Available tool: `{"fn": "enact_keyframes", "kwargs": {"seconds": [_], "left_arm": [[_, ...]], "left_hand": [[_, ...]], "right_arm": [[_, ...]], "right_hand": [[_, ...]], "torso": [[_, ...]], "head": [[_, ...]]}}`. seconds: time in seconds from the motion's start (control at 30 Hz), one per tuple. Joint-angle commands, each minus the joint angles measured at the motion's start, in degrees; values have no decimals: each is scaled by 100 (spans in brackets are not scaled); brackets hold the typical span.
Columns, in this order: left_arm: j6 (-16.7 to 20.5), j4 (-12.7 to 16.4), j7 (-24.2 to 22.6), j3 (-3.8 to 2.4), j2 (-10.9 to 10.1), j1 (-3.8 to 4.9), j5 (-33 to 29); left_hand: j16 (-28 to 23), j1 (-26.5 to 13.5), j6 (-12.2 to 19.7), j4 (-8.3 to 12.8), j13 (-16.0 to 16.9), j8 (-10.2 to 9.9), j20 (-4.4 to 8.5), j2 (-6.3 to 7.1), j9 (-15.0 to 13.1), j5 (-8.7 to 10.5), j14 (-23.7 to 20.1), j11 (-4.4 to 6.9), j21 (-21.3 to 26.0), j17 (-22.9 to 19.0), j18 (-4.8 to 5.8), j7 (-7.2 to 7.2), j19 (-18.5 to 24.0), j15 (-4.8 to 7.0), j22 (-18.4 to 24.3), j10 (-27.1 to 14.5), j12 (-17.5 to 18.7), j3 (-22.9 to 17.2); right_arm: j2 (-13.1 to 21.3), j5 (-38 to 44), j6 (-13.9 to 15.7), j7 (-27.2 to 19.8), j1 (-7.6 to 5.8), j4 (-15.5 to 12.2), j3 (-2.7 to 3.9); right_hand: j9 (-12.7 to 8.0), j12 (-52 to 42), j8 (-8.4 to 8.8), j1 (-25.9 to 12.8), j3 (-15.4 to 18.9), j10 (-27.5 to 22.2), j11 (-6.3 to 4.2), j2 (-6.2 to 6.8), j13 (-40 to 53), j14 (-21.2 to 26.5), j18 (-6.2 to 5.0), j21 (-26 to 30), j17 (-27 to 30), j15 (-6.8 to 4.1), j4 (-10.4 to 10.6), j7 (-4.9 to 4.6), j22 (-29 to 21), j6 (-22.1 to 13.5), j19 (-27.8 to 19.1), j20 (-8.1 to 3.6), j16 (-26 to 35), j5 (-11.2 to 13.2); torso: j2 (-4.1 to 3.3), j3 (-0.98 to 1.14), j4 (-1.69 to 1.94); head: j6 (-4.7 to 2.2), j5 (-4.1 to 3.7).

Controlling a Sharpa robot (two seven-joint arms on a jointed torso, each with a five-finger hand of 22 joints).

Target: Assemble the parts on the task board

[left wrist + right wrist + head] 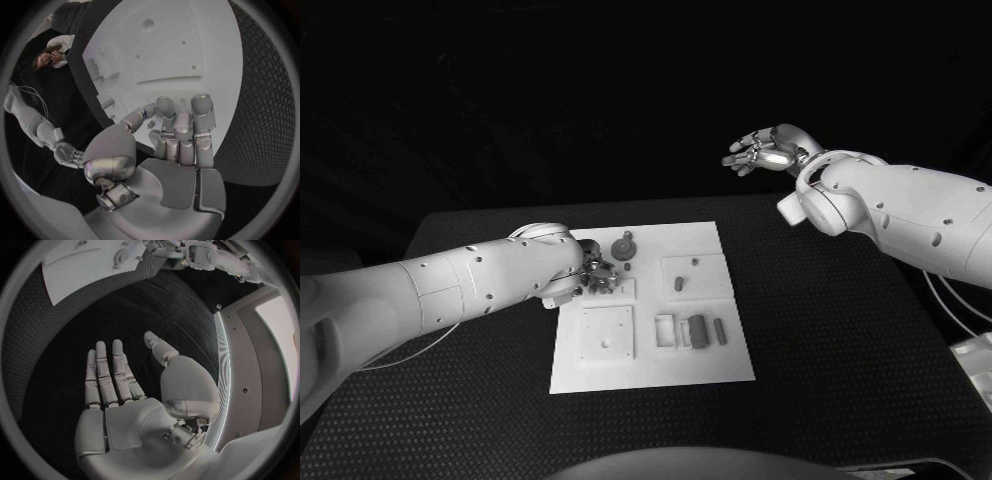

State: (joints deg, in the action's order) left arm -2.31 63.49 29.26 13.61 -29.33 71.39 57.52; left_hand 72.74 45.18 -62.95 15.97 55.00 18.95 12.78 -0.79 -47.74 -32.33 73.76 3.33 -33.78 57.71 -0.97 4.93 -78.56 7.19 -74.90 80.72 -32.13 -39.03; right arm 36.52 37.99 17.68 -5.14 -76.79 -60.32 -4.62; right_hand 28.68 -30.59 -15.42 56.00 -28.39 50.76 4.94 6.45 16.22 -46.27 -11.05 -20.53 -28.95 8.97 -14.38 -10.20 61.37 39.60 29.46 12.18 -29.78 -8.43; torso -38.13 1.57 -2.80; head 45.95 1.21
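**Left hand works at the board's left edge while the right waits clear**

The task board [689, 360] lies in the middle of the black worktop [848, 330]. The left hand [593, 275] is down over the board's left side, about halfway along it, with its fingers [181, 135] curled inward and pointing down at the white surface. In the left wrist view a small dark piece [152, 113] sits at the tip of the thumb, but I cannot tell whether it is pinched there or merely lies on the board behind the fingers.

Other parts rest loose on the board: a round-headed piece [626, 246] toward the far side, a short peg [678, 283] near the centre, and a dark block [698, 331] with a slim bar [720, 329] just beside it on the near right. A square recessed plate [607, 332] sits on the near left.

The right hand [764, 151] is raised well apart from the board, beyond the worktop's far edge. Its fingers [106, 375] are straight and spread, holding nothing.

My reading is that the step in hand is a pick or a seating of a small part at the left edge, and that assembly is at an early stage, since several parts lie unplaced. The next move seems to call for a firm pinch, a clean lift, and careful alignment over the matching recess before pressing down.
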Motion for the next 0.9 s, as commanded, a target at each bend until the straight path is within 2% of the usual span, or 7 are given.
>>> {"fn": "enact_keyframes", "kwargs": {"seconds": [0.03,0.37,0.9], "left_arm": [[-125,-17,-34,8,17,-15,271],[-196,11,-32,8,77,-15,794],[-250,80,-33,9,60,-18,969]], "left_hand": [[46,52,-480,39,-9,45,227,-57,-66,-34,322,169,-31,-14,-129,-389,-210,385,-120,-112,-27,-66],[86,80,-509,48,-27,66,223,-45,-72,-101,316,182,-48,-39,-122,-404,-219,397,-123,-85,-60,-72],[111,102,-518,51,-39,74,217,-38,-73,-123,312,189,-62,-55,-115,-410,-224,404,-125,-74,-77,-77]], "right_arm": [[3,-48,-97,-88,-1,-4,3],[7,-49,-118,-90,-1,-23,3],[15,-49,-156,-97,0,-40,3]], "right_hand": [[-11,25,-30,20,39,-517,541,-41,-12,-38,87,24,-11,7,3,-330,-9,28,19,20,44,-1],[-25,38,-33,36,51,-508,543,-36,-60,-36,89,56,-20,16,2,-334,-11,22,7,27,92,-1],[-43,45,-37,45,69,-493,544,-34,-115,-27,93,96,-33,31,9,-344,-11,16,-13,35,150,-1]], "torso": [[0,0,-1],[1,-3,0],[1,-6,1]], "head": [[-1,-3],[5,-2],[18,-13]]}}
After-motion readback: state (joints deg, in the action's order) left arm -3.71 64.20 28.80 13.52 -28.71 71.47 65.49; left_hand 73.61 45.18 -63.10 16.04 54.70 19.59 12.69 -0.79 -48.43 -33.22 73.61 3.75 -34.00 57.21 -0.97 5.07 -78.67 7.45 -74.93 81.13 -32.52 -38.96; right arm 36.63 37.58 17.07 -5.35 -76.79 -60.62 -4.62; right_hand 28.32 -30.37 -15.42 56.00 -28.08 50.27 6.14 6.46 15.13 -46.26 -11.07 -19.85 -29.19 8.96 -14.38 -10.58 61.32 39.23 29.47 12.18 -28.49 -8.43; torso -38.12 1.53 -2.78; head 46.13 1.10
